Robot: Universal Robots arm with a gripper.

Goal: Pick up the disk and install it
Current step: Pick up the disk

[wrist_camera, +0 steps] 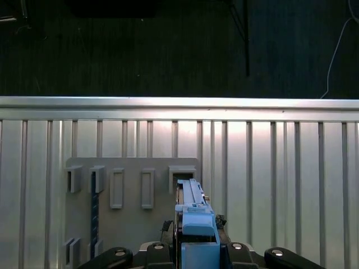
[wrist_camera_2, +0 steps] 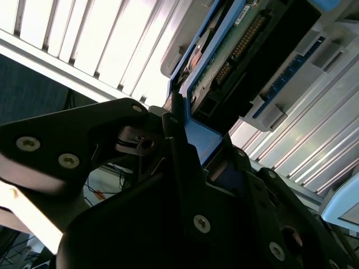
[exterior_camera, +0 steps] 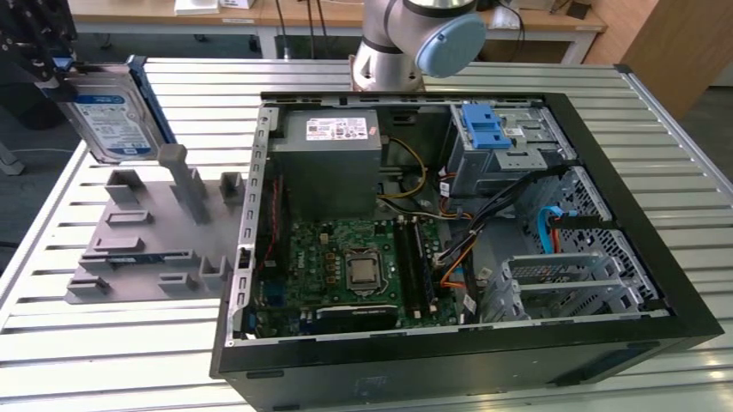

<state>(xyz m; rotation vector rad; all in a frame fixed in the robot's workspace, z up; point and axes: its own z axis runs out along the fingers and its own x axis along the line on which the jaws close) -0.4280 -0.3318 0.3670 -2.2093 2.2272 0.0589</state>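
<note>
The disk [exterior_camera: 106, 120], a silver hard drive with a white-and-blue label in a bright blue carrier, hangs upright in the air at the exterior view's far left. My gripper [exterior_camera: 54, 79] is shut on its upper end, above the grey holder [exterior_camera: 149, 232]. In the second wrist view the black fingers [wrist_camera_2: 176, 145] clamp the blue frame, and the disk's [wrist_camera_2: 235, 50] green circuit board shows. The first wrist view has the disk [wrist_camera: 193, 216] edge-on, held by the gripper [wrist_camera: 197, 249] over the grey holder [wrist_camera: 132, 213].
An open computer case [exterior_camera: 641, 215] lies on the slatted metal table [exterior_camera: 115, 360], to the exterior view's right of the holder. Inside are a grey power-supply box [exterior_camera: 332, 163], a motherboard [exterior_camera: 349, 270] and a drive bay with a blue latch [exterior_camera: 490, 129]. The arm's base [exterior_camera: 401, 43] stands behind the case.
</note>
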